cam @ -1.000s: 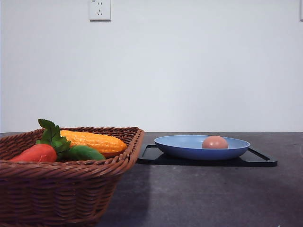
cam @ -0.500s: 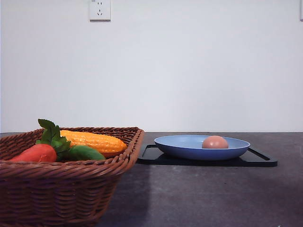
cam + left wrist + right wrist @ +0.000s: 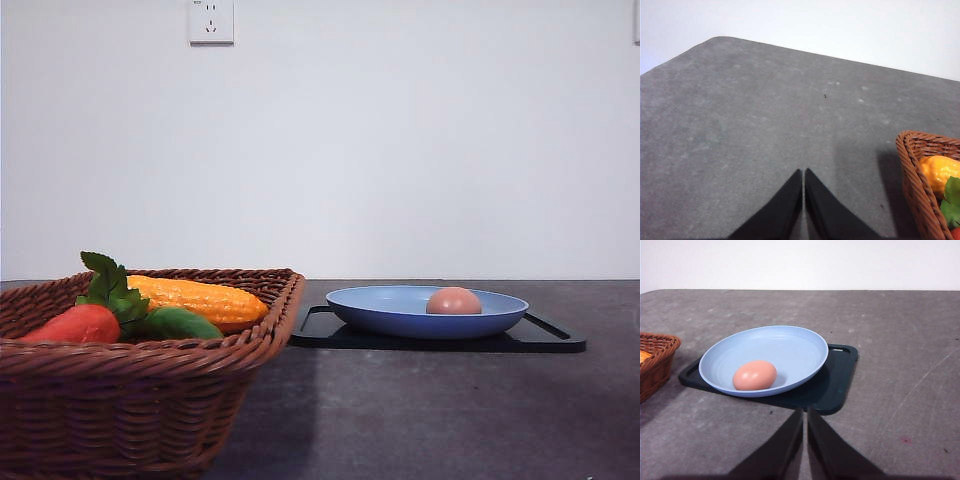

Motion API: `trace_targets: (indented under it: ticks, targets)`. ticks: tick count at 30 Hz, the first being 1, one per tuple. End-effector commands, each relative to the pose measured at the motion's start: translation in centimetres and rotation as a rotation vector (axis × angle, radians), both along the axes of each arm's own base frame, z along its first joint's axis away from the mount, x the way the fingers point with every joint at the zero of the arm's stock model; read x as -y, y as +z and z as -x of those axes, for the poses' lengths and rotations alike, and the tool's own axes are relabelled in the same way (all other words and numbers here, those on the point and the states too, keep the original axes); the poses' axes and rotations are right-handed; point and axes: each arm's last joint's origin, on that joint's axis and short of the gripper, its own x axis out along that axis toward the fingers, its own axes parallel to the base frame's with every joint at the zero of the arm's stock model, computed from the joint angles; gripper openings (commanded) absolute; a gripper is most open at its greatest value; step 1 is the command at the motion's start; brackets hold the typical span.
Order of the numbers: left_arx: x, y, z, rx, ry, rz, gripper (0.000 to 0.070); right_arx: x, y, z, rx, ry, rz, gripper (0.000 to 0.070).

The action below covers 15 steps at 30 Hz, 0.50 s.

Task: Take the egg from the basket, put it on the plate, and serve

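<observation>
Broadly, a dark grey table (image 3: pixel 420 410) carries everything, with a white wall (image 3: pixel 400 150) and a socket (image 3: pixel 211 20) high behind it. Largest on it is the brown wicker basket (image 3: pixel 130 400), near the camera on the robot's left, holding a yellow corn cob (image 3: pixel 195 298), a red vegetable (image 3: pixel 75 324) with green leaves, and a green vegetable (image 3: pixel 180 324) between them. The basket's right rim rises in front of the near left corner of a flat black tray (image 3: pixel 545 340) in the front view; the right wrist view shows basket (image 3: pixel 655 365) and tray (image 3: pixel 835 390) close but apart. The blue plate (image 3: pixel 400 312) sits on the tray, close to its near edge in the right wrist view. The pinkish-tan egg (image 3: pixel 454 301) lies in the plate, resting towards one side of the dish (image 3: pixel 754 375), with nothing touching it.

The right gripper (image 3: pixel 805 415) hovers over bare table just short of the tray, its black fingers pressed together and holding nothing. The left gripper (image 3: pixel 803 175) likewise has its fingers closed together and empty, over open table beside the basket's corner (image 3: pixel 920 175).
</observation>
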Motion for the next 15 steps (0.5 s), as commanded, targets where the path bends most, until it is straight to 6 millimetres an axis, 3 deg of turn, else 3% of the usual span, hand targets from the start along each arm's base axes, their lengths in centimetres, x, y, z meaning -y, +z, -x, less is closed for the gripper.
trace_targets:
  ticks: [1,15]
  targets:
    - [-0.01,-0.97,-0.11,-0.032,-0.002,-0.001,0.0,0.0,-0.23,-0.01,-0.011,-0.002,-0.009,0.0]
    - [-0.01,-0.97,-0.11,-0.032,-0.001,-0.001,0.0,0.0,-0.23,-0.01,-0.011,-0.002,-0.009,0.0]
